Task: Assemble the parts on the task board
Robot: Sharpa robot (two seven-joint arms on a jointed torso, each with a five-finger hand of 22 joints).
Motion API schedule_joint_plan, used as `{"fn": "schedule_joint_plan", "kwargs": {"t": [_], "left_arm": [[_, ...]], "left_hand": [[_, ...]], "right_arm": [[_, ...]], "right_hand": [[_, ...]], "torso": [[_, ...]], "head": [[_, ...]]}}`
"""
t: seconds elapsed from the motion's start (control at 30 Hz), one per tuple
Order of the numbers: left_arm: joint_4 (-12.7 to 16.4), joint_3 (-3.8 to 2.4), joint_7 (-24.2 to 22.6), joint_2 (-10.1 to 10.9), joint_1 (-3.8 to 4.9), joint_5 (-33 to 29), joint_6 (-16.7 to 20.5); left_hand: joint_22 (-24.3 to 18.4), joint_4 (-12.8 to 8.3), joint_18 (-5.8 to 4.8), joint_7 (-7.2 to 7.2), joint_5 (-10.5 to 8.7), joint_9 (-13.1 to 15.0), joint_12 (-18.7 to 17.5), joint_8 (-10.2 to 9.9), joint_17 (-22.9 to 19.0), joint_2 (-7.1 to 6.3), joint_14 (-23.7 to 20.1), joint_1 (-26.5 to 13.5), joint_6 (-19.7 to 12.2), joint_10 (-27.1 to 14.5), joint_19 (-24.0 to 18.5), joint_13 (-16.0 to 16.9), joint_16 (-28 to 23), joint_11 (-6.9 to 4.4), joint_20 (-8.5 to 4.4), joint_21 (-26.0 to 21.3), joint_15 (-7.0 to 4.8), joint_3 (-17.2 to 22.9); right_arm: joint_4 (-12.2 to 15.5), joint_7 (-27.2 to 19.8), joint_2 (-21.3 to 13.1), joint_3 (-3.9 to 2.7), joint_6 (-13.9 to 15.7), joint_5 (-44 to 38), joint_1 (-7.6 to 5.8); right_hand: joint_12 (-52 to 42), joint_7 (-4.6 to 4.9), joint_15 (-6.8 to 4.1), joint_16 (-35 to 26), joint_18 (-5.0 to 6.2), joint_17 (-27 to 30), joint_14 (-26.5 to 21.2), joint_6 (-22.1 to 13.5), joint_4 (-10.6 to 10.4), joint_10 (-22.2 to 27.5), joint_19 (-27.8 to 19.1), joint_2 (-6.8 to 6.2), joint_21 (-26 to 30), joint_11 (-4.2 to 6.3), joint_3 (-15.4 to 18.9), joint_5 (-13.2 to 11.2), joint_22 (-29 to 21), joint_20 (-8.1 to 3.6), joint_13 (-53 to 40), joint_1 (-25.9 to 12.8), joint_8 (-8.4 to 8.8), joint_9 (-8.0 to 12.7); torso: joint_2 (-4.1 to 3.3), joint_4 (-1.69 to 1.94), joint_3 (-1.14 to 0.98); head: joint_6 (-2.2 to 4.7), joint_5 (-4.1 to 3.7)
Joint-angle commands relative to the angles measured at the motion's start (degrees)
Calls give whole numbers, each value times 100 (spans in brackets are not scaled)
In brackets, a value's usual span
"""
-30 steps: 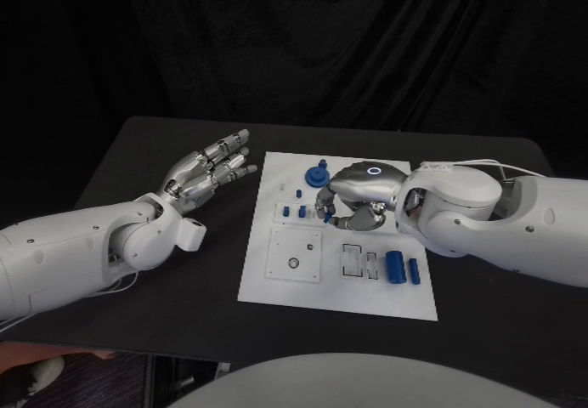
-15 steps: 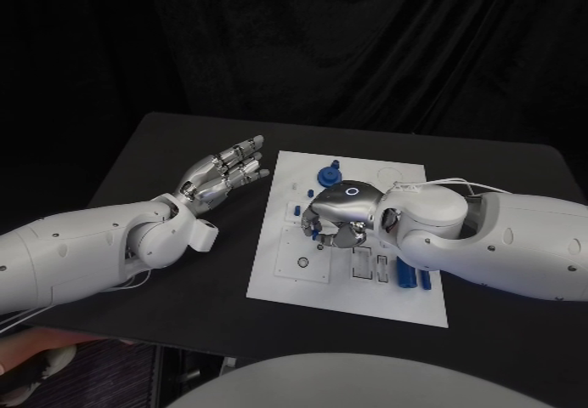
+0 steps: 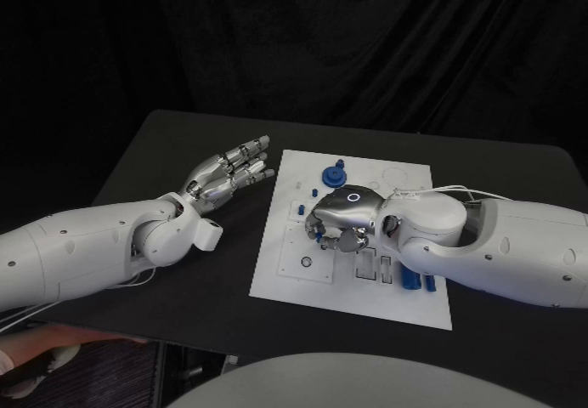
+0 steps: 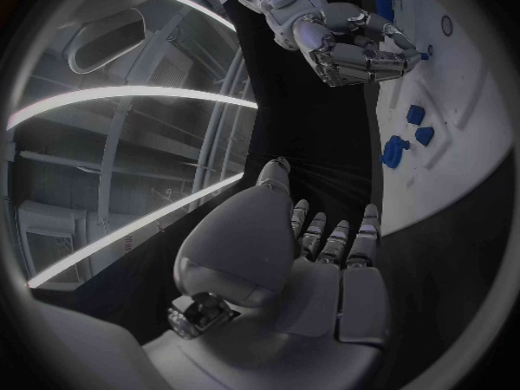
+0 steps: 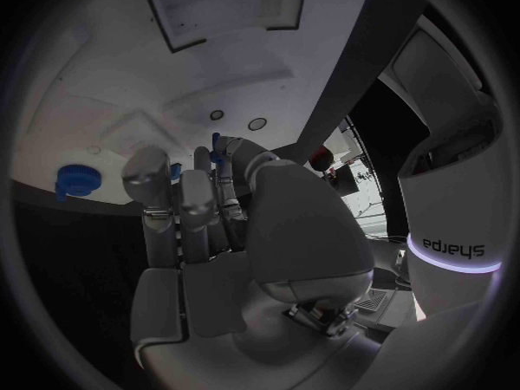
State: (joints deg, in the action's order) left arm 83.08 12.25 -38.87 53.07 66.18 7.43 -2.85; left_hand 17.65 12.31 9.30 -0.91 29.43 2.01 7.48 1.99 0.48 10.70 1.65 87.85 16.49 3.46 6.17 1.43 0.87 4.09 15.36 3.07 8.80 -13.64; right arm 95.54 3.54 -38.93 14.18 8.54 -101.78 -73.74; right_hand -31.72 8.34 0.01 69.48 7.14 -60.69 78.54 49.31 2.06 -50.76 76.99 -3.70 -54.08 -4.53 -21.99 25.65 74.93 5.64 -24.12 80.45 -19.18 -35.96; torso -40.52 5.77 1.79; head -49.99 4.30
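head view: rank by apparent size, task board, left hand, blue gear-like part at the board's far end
1. Task board
2. Left hand
3. Blue gear-like part
Clear gaps; no ties.

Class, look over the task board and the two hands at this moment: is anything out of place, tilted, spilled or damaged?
Nothing stands out. The task board lies flat on the table, with blue parts on it. The right hand is curled over its middle; the left hand hangs open beside it.
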Motion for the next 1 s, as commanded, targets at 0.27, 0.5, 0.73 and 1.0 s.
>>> {"fn": "schedule_joint_plan", "kwargs": {"t": [0.27,0.5,0.73,1.0], "left_arm": [[3,-5,-528,-16,-12,-33,-83],[-19,-5,-512,-24,-20,-33,-87],[-27,-5,-496,-37,-28,-33,-101],[-41,-5,-474,-39,-36,-33,-99]], "left_hand": [[-20,-37,94,47,33,1,-3,-3,-5,33,-34,37,-25,-36,-42,1,-25,21,-1,-34,-2,13],[-33,-43,94,43,34,1,-6,-3,-7,37,-39,41,-24,-38,-47,1,-28,25,-2,-37,-1,17],[-37,-52,94,47,36,1,-9,-4,-6,44,-38,47,-27,-42,-51,0,-27,26,-2,-39,1,23],[-30,-57,94,49,36,0,-10,-4,-6,47,-38,50,-30,-43,-49,0,-27,26,-2,-39,3,26]], "right_arm": [[134,71,-152,-3,215,-262,70],[174,83,-235,-3,339,-274,146],[169,86,-254,-3,374,-276,200],[73,71,-221,-3,392,-277,232]], "right_hand": [[35,-11,-4,2,-46,14,35,45,15,-52,15,-65,10,2,-30,-14,630,15,14,-3,46,18],[46,-11,-3,12,-50,2,38,53,17,-51,21,-71,-11,1,-29,-22,635,16,20,-4,56,27],[56,-11,-2,18,-50,-3,40,74,19,-62,20,-77,-14,1,-27,-52,634,17,27,-3,70,42],[53,-14,-5,23,-52,-4,40,96,24,-95,25,-80,-30,6,-23,-86,637,17,28,1,92,61]], "torso": [[12,-4,5],[16,-10,7],[14,-8,8],[15,-16,-3]], "head": [[-1,30],[-1,49],[-1,76],[-1,70]]}}
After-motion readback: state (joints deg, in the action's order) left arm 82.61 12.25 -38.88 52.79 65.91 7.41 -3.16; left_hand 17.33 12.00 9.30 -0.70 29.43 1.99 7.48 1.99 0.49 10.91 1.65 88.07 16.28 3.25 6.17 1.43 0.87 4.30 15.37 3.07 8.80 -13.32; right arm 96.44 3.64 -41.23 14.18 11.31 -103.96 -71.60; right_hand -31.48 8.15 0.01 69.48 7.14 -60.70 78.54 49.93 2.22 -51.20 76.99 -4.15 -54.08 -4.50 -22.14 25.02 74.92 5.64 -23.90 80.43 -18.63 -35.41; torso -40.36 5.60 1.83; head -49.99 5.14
